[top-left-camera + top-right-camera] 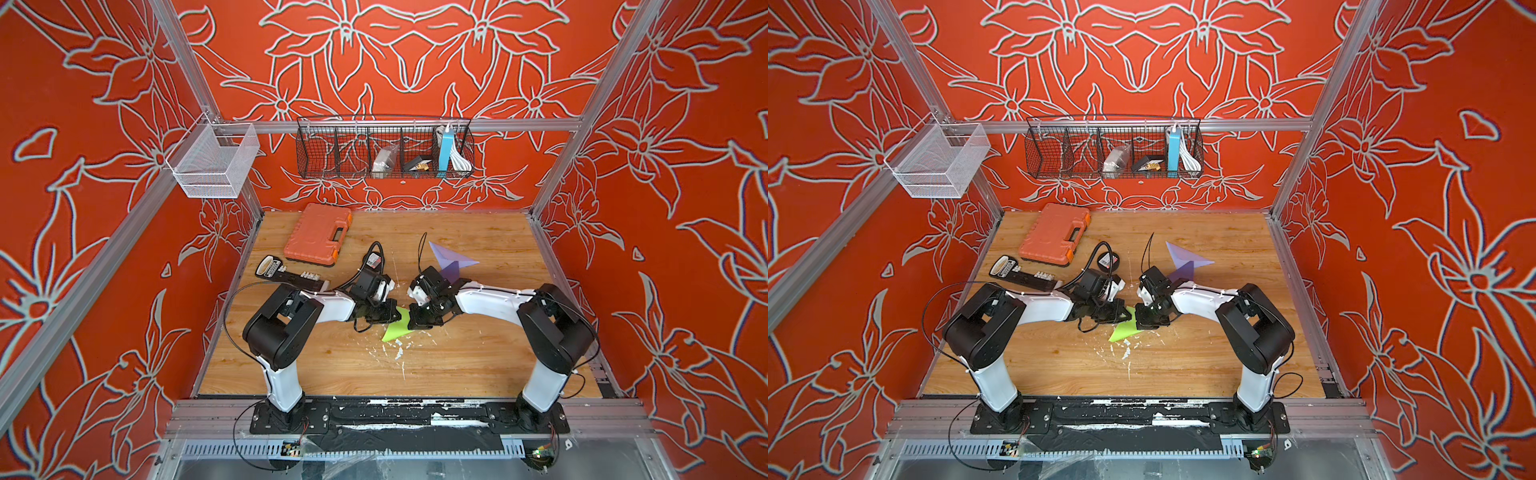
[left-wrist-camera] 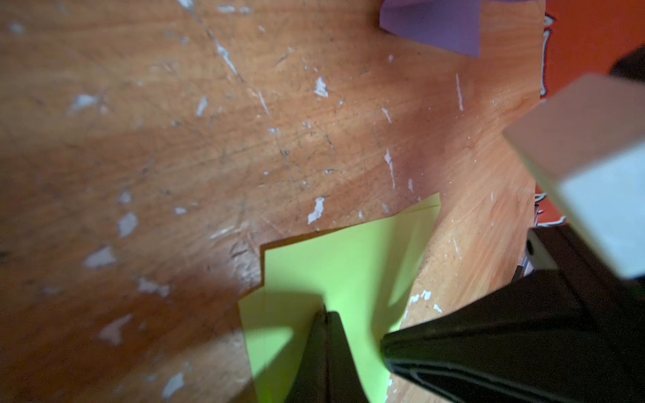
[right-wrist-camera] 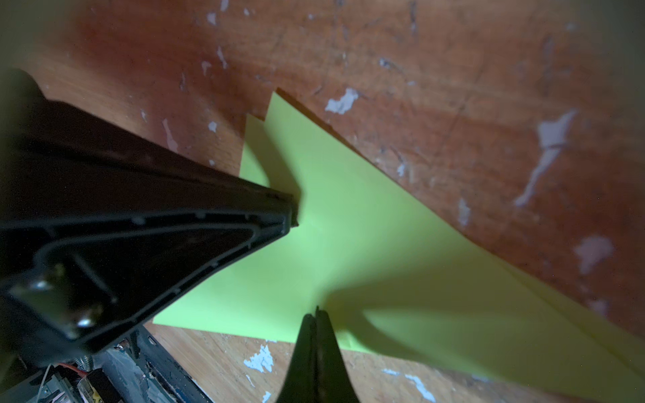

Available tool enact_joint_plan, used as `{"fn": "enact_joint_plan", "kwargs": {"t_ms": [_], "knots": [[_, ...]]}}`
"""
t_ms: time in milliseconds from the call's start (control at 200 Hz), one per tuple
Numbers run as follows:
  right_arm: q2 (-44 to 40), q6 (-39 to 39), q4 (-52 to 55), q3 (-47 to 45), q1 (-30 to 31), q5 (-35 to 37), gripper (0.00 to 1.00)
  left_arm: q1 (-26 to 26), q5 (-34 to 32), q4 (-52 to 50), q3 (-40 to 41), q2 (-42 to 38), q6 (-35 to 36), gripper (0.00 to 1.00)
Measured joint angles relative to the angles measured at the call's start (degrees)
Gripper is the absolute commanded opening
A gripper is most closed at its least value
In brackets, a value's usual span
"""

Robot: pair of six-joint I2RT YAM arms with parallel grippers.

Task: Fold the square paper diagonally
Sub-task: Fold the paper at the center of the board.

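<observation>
Left gripper (image 2: 326, 315): sitting closest to the lens in the left wrist view, its jaws are pressing together with nothing between them. The tips are resting on top of the green paper (image 2: 349, 265).
Right gripper (image 3: 317, 314): its jaws are also pressing together and pinching nothing. The tips are resting on the same sheet, just beside the left gripper's tips.
Paper, place: it is lying flat near the middle of the table (image 1: 478, 353), between the two grippers and partly under them.
Paper, layers: two layers are lying one over the other. The edges are not matching exactly, and a strip of the lower layer is showing at one corner.
Paper, pointing: in both top views the free sharp corner is pointing toward the front edge of the table, a little toward the left arm's side.
Paper, long axis: the visible part is running obliquely from that corner toward the back and the right arm. The grippers are hiding the rest.
White chips (image 1: 399, 353): lying scattered on the wood just in front of the paper.
Purple paper (image 1: 451, 259): lying folded behind the right gripper, apart from the green sheet.
Orange case (image 1: 318, 235): lying closed at the back left of the table, well apart.
Black wire basket (image 1: 384, 147): hanging on the back wall.
</observation>
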State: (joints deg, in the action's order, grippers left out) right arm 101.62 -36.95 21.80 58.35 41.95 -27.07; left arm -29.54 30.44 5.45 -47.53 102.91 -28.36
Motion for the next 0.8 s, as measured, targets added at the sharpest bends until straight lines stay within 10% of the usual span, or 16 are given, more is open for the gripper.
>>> {"fn": "enact_joint_plan", "kwargs": {"t_ms": [801], "knots": [[1.1, -1.1, -1.3, 0.2, 1.7, 0.1, 0.00, 0.0, 0.1, -0.1, 0.0, 0.0, 0.0, 0.00]]}}
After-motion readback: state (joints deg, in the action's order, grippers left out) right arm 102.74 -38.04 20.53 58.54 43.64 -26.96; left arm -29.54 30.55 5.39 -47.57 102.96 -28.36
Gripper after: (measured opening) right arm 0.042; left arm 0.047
